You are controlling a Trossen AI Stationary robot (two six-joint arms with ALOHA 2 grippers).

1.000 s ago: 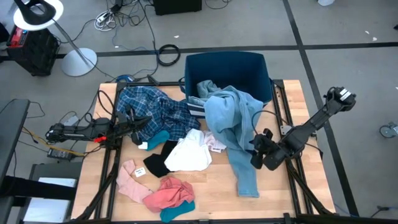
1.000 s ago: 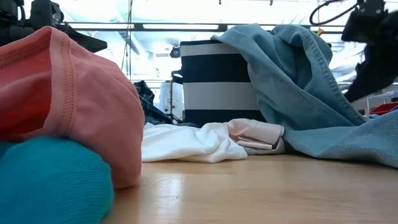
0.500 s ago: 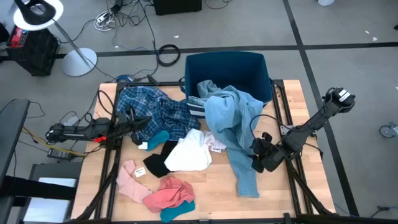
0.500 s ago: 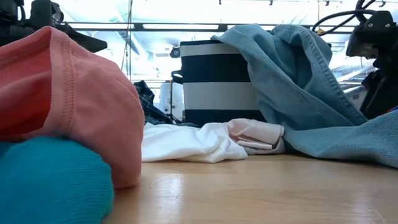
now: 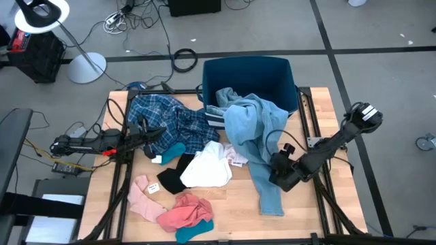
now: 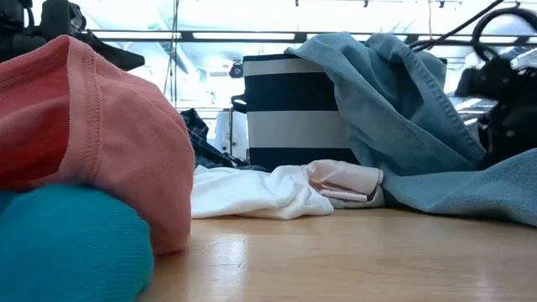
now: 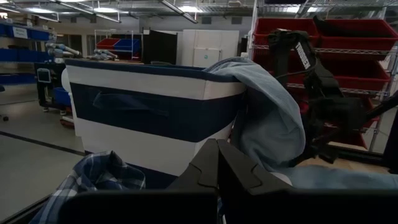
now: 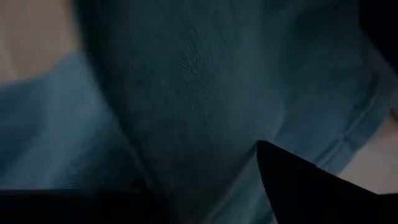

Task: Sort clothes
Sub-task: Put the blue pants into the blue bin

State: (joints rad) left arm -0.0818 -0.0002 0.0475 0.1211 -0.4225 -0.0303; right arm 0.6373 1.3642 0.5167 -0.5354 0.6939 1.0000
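High view: overhead, looking straight down on the whole desk (image 5: pixel 300 211) and floor around it.
Low view: at desk-top height, facing level across, very near a pink garment (image 6: pixel 92 126).
Left wrist view: looks forward at the striped bin (image 7: pixel 143 118).
Right wrist view: pressed close against the light blue garment (image 8: pixel 199 81).
Shared: bin and light blue garment appear in high, low and left wrist views.

Bright overhead light; right wrist view dim (blurred).
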